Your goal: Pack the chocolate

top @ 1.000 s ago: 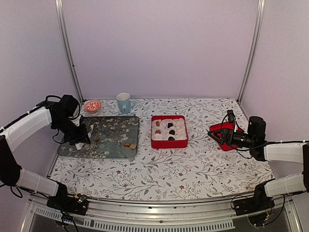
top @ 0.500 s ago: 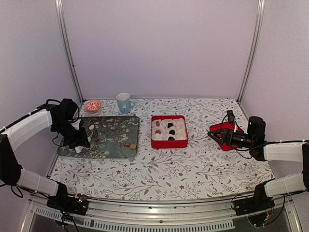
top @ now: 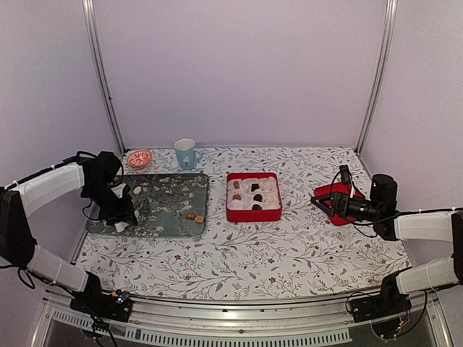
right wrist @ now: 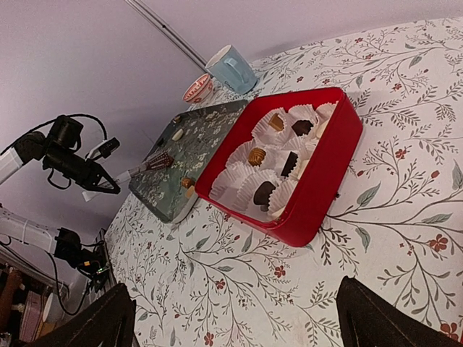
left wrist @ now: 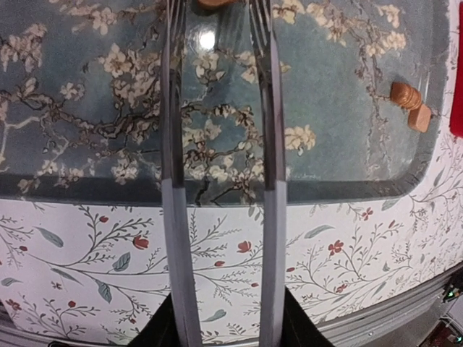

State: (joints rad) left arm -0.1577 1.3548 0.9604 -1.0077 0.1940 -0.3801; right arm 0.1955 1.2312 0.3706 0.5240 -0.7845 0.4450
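The red square box [top: 254, 214] stands mid-table with several dark and tan chocolates [top: 255, 196] in white paper cups; it also shows in the right wrist view [right wrist: 325, 173]. On the floral tray [top: 166, 225] lie two tan chocolates [top: 194, 217] and a whitish one [top: 137, 190]. My left gripper [top: 134, 209] reaches over the tray's left part. In the left wrist view its long fingers [left wrist: 173, 144] stand apart, with a brown chocolate [left wrist: 215, 2] between the tips at the top edge. The two tan pieces [left wrist: 410, 107] lie to the right. My right gripper [right wrist: 239, 318] is wide open and empty, right of the box.
A light blue cup [top: 185, 152] and a small red-patterned bowl [top: 139, 157] stand behind the tray. The red box lid [top: 338, 189] lies under my right gripper [top: 323, 203]. The enclosure walls and frame posts close in the back and sides.
My left arm has lowered and shifted slightly over the tray's left part. The right arm, box and tan chocolates have not moved.
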